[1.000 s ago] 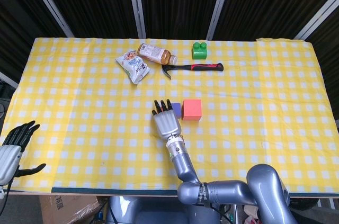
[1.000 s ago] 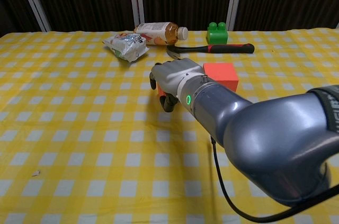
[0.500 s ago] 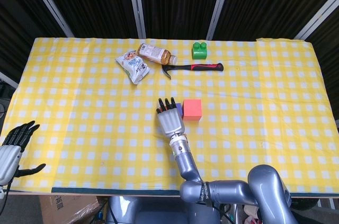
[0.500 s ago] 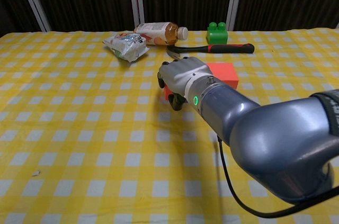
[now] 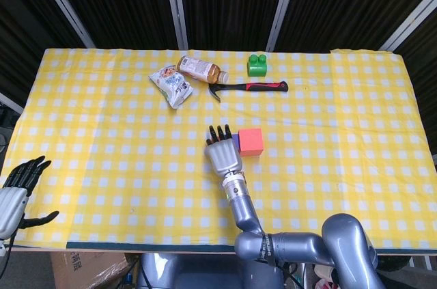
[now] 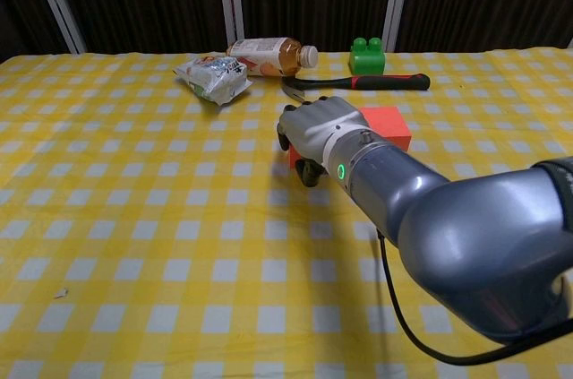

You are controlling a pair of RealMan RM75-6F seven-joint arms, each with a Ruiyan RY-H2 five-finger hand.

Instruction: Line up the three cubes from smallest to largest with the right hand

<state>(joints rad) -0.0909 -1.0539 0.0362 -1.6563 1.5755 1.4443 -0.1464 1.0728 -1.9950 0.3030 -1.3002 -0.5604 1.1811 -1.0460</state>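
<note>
My right hand (image 5: pixel 222 153) lies palm down at the table's middle, its fingers curled downward. In the chest view a small red cube (image 6: pixel 295 157) shows under my right hand (image 6: pixel 324 133), held between the thumb and the fingers. A purple cube (image 5: pixel 235 140) peeks out at the fingers' right side, touching the large red cube (image 5: pixel 250 141). The large red cube (image 6: pixel 387 124) stands just behind the hand in the chest view, where the purple cube is hidden. My left hand (image 5: pixel 16 188) hangs off the table's front left edge with its fingers spread and holds nothing.
At the back of the yellow checked table (image 5: pixel 102 166) lie a snack bag (image 5: pixel 171 85), a bottle on its side (image 5: pixel 201 69), a hammer (image 5: pixel 249 87) and a green toy block (image 5: pixel 257 64).
My right hand has slid to the right, taking the small red cube with it. The purple cube moved right too and now touches the large red cube, which shifted slightly right.
</note>
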